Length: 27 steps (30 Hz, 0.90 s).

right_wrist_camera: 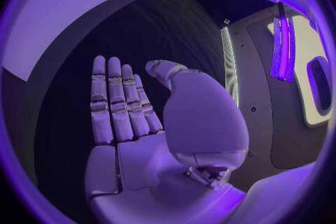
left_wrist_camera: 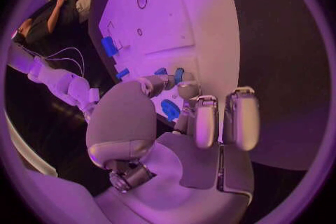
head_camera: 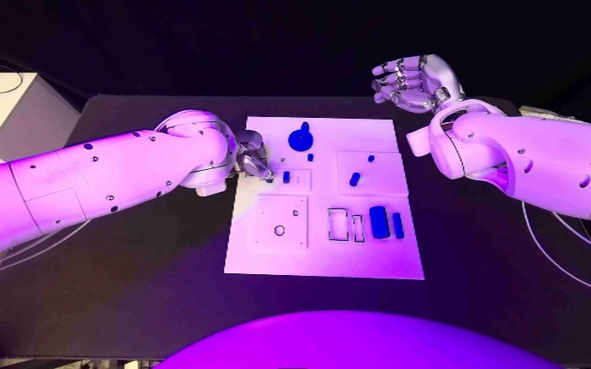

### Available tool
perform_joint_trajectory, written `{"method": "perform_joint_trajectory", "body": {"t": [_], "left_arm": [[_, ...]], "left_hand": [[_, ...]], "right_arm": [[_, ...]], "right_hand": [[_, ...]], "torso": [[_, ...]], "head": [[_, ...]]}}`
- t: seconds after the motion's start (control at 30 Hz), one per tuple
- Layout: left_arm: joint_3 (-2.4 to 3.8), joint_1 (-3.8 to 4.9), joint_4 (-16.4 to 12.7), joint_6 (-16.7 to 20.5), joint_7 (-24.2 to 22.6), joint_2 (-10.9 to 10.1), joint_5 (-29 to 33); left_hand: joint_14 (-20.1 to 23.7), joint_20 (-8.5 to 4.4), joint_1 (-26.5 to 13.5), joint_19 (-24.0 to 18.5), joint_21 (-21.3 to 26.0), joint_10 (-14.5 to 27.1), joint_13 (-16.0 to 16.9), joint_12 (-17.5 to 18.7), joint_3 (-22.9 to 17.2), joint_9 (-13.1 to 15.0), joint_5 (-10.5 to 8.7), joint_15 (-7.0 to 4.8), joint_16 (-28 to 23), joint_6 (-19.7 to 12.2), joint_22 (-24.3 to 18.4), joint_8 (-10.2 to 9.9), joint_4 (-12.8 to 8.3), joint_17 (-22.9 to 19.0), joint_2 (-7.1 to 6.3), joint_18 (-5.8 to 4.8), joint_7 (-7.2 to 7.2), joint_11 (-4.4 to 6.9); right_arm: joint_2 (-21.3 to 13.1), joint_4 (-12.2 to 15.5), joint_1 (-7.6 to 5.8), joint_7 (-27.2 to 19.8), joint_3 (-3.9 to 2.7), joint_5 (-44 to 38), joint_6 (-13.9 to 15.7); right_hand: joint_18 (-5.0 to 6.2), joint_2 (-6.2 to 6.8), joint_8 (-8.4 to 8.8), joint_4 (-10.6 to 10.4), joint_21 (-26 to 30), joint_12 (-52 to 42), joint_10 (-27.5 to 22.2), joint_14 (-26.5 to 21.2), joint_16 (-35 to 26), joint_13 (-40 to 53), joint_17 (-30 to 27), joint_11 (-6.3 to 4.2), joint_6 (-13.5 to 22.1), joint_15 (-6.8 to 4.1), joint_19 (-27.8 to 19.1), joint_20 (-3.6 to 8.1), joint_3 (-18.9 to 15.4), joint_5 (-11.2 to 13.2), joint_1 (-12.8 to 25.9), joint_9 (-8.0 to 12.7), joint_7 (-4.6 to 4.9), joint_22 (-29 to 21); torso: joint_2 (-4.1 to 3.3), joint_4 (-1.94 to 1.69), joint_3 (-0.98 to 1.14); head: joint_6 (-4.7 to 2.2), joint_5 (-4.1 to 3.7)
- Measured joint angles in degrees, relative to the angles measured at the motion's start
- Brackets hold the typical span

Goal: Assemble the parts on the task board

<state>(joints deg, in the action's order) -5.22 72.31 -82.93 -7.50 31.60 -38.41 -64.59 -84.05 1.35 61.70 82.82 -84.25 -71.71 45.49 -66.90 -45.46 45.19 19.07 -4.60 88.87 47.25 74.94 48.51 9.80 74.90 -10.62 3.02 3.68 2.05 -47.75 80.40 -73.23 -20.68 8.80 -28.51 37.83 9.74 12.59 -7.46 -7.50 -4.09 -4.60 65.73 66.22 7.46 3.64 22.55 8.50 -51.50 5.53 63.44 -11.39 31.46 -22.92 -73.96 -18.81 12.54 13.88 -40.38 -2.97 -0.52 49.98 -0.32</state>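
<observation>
Left hand [head_camera: 251,157] at the task board's [head_camera: 324,268] left edge, fingertips [left_wrist_camera: 183,87] closed around a small blue part [left_wrist_camera: 179,74] that stands on the board. Just beyond it lies a round blue part [head_camera: 301,138]. Right hand [head_camera: 417,83], flat and empty with fingers together, is raised over the black worktop [head_camera: 148,292] beyond the board's far right corner.

Left hand [head_camera: 253,157]: fingers curled in, low at the arm's tip.
Right hand [head_camera: 415,84]: raised, flat, fingers straight, holding nothing.

Blue parts [head_camera: 377,221] on white task board [head_camera: 325,262]
</observation>
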Motion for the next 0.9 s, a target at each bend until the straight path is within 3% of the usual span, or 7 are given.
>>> {"method": "perform_joint_trajectory", "body": {"t": [0.07,0.2,0.33,0.4,0.53,0.8,0.9], "left_arm": [[-0.02,-0.10,0.13,0.06,0.00,0.10,0.04],[-0.02,-0.17,0.25,0.20,0.00,0.21,0.10],[-0.03,-0.22,0.32,0.28,-0.02,0.25,0.14],[-0.04,-0.24,0.35,0.35,-0.04,0.28,0.16],[-0.06,-0.26,0.42,0.46,-0.04,0.30,0.18],[-0.12,-0.33,0.64,0.67,-0.04,0.36,0.35],[-0.19,-0.40,0.82,0.71,-0.03,0.38,0.42]], "left_hand": [[0.21,0.00,-0.45,0.00,0.00,-0.21,0.19,0.00,0.00,2.18,0.00,-0.20,0.00,0.01,0.00,0.34,0.00,0.00,-0.35,0.00,0.00,0.19],[0.21,0.00,-1.28,0.00,0.00,-0.32,0.27,0.00,0.00,3.21,-0.25,-0.21,0.00,0.34,0.00,0.70,-0.01,0.00,-0.72,0.00,-0.16,0.28],[0.00,0.00,-2.21,0.00,0.00,-0.34,0.31,0.00,0.05,3.22,-0.26,-0.42,0.00,0.71,-0.01,0.91,-0.08,0.00,-1.14,-0.01,-0.52,0.30],[0.00,0.00,-2.94,0.00,0.00,-0.51,0.31,-0.01,-1.93,3.23,-0.47,-0.43,0.00,1.11,-0.01,0.65,-2.42,0.00,-1.46,0.00,-0.74,0.31],[0.04,-0.21,-4.32,0.21,0.00,-0.72,0.39,-0.32,-1.47,3.10,-0.55,-0.46,0.00,1.43,-0.01,0.61,-2.94,0.00,-1.60,0.00,-1.05,0.51],[0.01,-0.21,-5.95,0.21,0.00,-0.82,0.40,-0.32,-0.56,2.97,-0.55,-0.82,0.00,2.85,-0.01,0.38,-3.75,0.00,-1.77,0.00,-2.26,0.61],[0.01,-0.21,-6.55,0.20,0.00,-0.82,0.39,-0.32,2.14,2.86,-0.85,-0.82,0.00,3.70,-0.02,0.28,-2.34,0.00,-1.76,0.00,-2.93,0.62]], "right_arm": [[0.00,0.00,0.00,0.00,0.00,0.00,-0.01],[-0.01,-0.01,0.01,0.00,0.00,0.01,-0.04],[-0.01,-0.03,0.01,0.01,0.00,0.01,-0.07],[0.00,-0.04,0.01,0.01,0.00,0.01,-0.09],[0.01,-0.05,0.02,0.02,0.00,0.02,-0.10],[-0.02,-0.05,0.02,0.03,0.00,0.02,-0.11],[-0.05,-0.04,0.03,0.03,0.00,0.03,-0.11]], "right_hand": [[0.00,0.00,0.00,0.00,0.00,0.00,0.00,0.00,-0.02,0.00,0.00,0.00,0.00,0.00,0.00,0.00,0.00,0.09,0.00,0.00,0.00,-0.01],[0.00,0.00,0.00,0.00,0.00,0.00,0.00,0.00,-0.02,0.00,0.00,0.00,0.00,0.00,0.00,0.00,0.00,0.09,0.00,0.00,0.00,-0.01],[0.00,0.00,0.03,0.00,0.00,0.00,-0.01,0.00,-0.02,0.00,-0.01,0.01,0.00,0.00,0.00,0.00,0.00,0.09,0.00,0.00,0.00,-0.02],[0.00,0.00,0.28,0.00,0.00,0.22,-0.21,0.00,-0.02,0.00,-0.12,0.21,0.00,0.00,0.00,0.00,0.00,0.09,0.00,0.04,0.00,-0.12],[0.00,0.00,0.28,0.00,0.00,0.22,-0.21,0.00,-0.02,0.00,-0.12,0.21,0.00,0.00,0.00,0.00,0.00,0.09,0.00,0.05,0.00,-0.12],[0.00,0.23,0.28,0.00,0.22,0.22,-0.21,-0.21,-0.24,0.00,-0.37,0.21,0.22,0.21,-0.21,-0.21,0.00,0.09,0.23,0.10,0.21,-0.46],[0.00,0.12,0.59,0.00,0.22,0.22,-0.42,-0.21,-0.46,0.01,-0.50,0.42,0.22,0.21,-0.21,-0.21,0.00,0.09,0.33,0.10,0.21,-0.65]], "torso": [[-0.01,0.02,0.02],[-0.03,0.02,0.03],[-0.04,0.02,0.04],[-0.04,0.01,0.04],[-0.04,0.00,0.05],[-0.03,0.02,0.07],[-0.02,0.02,0.05]], "head": [[0.01,0.00],[0.03,-0.07],[0.03,-0.14],[0.03,-0.18],[0.03,-0.22],[0.03,-0.30],[0.03,-0.32]]}}
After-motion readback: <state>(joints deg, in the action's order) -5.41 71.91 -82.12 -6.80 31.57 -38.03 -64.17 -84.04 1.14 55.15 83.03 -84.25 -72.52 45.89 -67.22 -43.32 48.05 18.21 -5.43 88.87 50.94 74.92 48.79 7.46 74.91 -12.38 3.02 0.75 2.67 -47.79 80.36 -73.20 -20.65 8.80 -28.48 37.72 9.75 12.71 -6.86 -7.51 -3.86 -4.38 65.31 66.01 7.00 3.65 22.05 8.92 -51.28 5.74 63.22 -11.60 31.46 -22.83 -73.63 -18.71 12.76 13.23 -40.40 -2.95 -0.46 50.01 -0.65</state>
